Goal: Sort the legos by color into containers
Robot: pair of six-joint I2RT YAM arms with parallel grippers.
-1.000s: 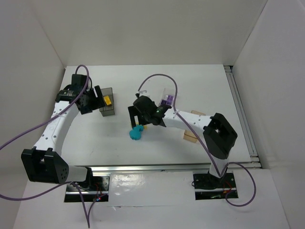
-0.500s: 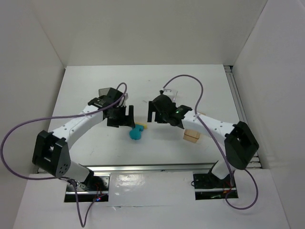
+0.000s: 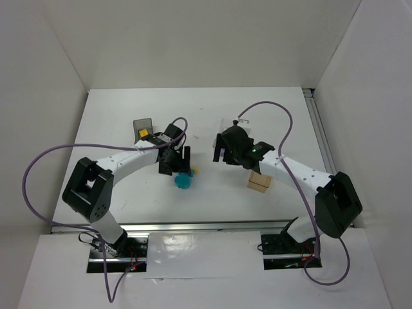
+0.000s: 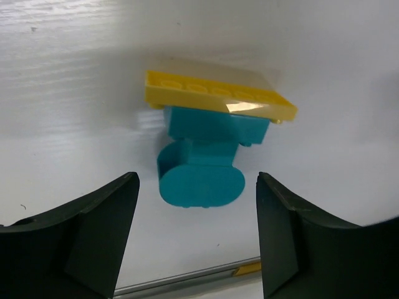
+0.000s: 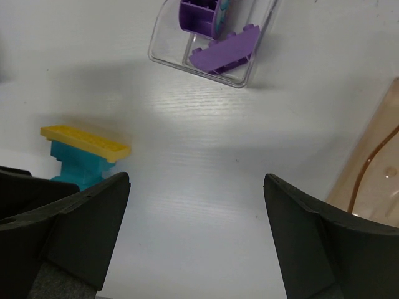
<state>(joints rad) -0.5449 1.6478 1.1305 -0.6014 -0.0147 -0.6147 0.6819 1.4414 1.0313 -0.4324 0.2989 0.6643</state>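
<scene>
A yellow flat lego (image 4: 218, 96) lies against the far side of a teal lego (image 4: 206, 162) on the white table. My left gripper (image 4: 196, 243) is open and empty, its fingers either side of the teal lego's near end without touching it. In the top view the left gripper (image 3: 179, 163) hovers just above the teal lego (image 3: 183, 182). My right gripper (image 5: 196, 237) is open and empty over bare table. The clear bin (image 5: 206, 59) ahead of it holds two purple legos (image 5: 225, 50). The dark grey bin (image 3: 142, 126) holds a yellow lego (image 3: 145, 135).
The amber-tan bin (image 3: 260, 183) stands right of centre, close under the right arm (image 3: 283, 166); its edge also shows in the right wrist view (image 5: 374, 168). The table's metal front rail (image 3: 219, 225) runs along the near edge.
The left arm swung from the dark grey bin to the right and now hangs over the teal and yellow legos. The right gripper moved right, away from those legos, towards the clear bin.
</scene>
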